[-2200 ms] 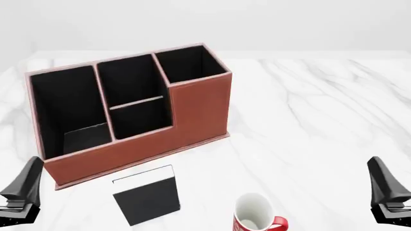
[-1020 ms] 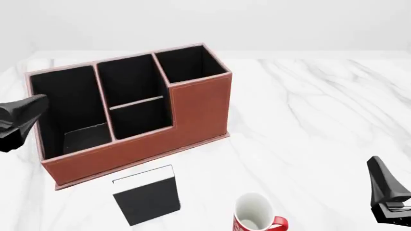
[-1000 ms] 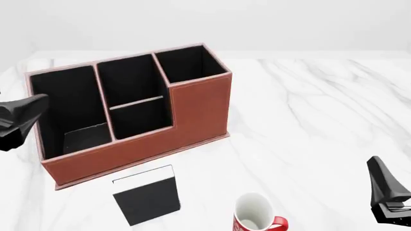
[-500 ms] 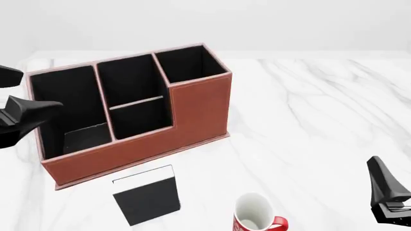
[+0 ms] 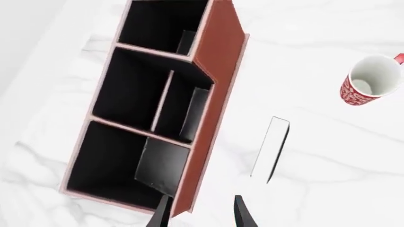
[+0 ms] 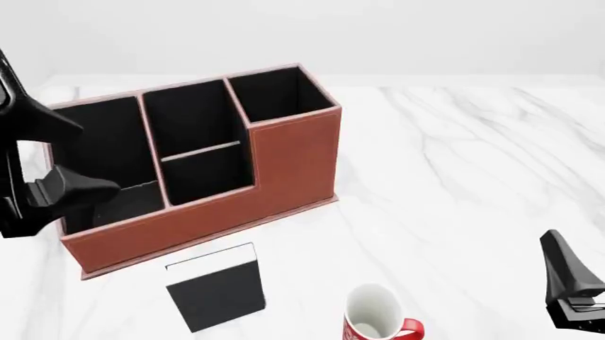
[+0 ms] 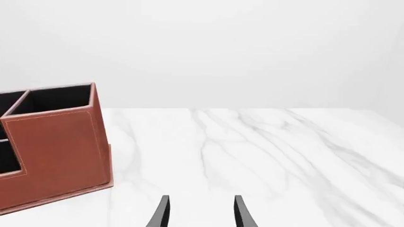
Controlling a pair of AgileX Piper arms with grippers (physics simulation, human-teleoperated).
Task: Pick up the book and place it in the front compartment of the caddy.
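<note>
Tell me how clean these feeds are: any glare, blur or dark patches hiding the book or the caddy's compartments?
Front view: flat, even light, sharp, no glare; the book casts almost no shadow, and the left arm covers the caddy's left end. Left wrist view: sharp; the black lining shows only grey sheen, so compartment floors are hard to read. Right wrist view: bright, washed-out background, only the caddy's end visible.

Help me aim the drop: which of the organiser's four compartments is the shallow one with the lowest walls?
The small middle one at the front of the organiser, behind the stepped-down front wall; the other three rise higher.
</note>
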